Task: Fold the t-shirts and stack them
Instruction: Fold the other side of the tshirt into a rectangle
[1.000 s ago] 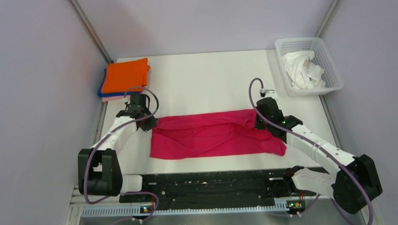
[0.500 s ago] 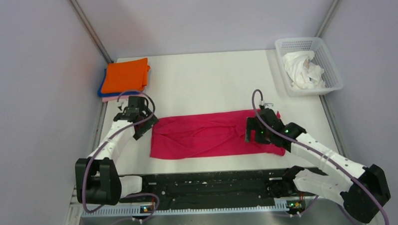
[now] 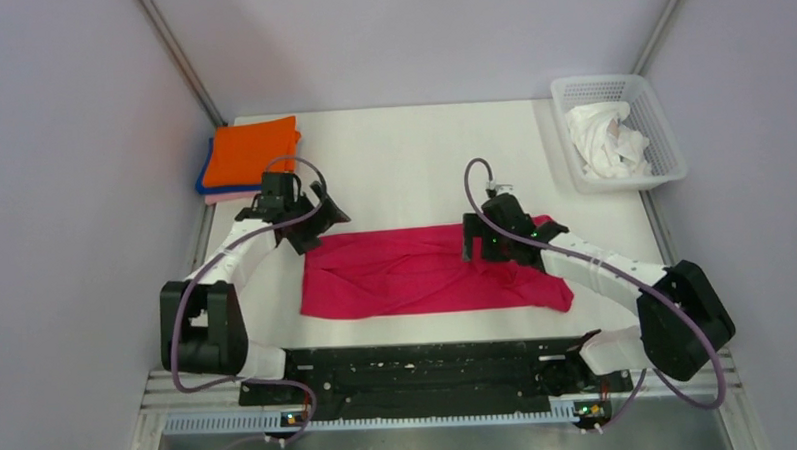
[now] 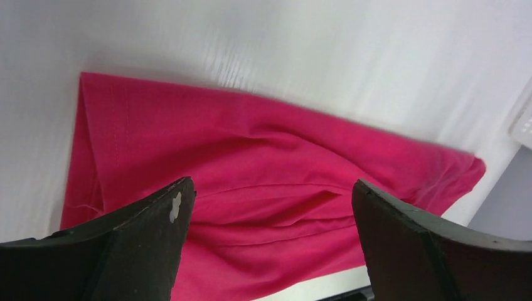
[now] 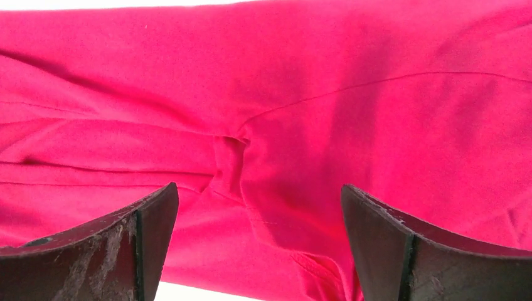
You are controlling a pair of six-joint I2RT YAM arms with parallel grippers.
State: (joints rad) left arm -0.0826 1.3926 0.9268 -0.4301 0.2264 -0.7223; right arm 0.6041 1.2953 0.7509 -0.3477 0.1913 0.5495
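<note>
A crimson-magenta t-shirt [image 3: 416, 269] lies folded into a long wrinkled strip across the middle of the white table [image 3: 412, 164]. My left gripper [image 3: 319, 226] hovers over the strip's far-left corner, open, with nothing between its fingers. My right gripper [image 3: 478, 244] hangs open over the strip's right half, also holding nothing. In the left wrist view the shirt [image 4: 251, 157] spreads below the wide-apart jaws of the left gripper [image 4: 271, 185]. In the right wrist view the shirt [image 5: 313, 94] fills the frame under the right gripper [image 5: 258, 188].
An orange t-shirt [image 3: 254, 150] tops a folded stack at the back left, with a blue one [image 3: 204, 179] and a pale pink one [image 3: 218, 198] showing at its edges. A white lattice basket [image 3: 595, 80] at the back right holds a crumpled white t-shirt [image 3: 604, 140].
Both grippers have opened and let go of the crimson shirt. The left one moved back and right over the strip's corner; the right one swung left over the strip.
</note>
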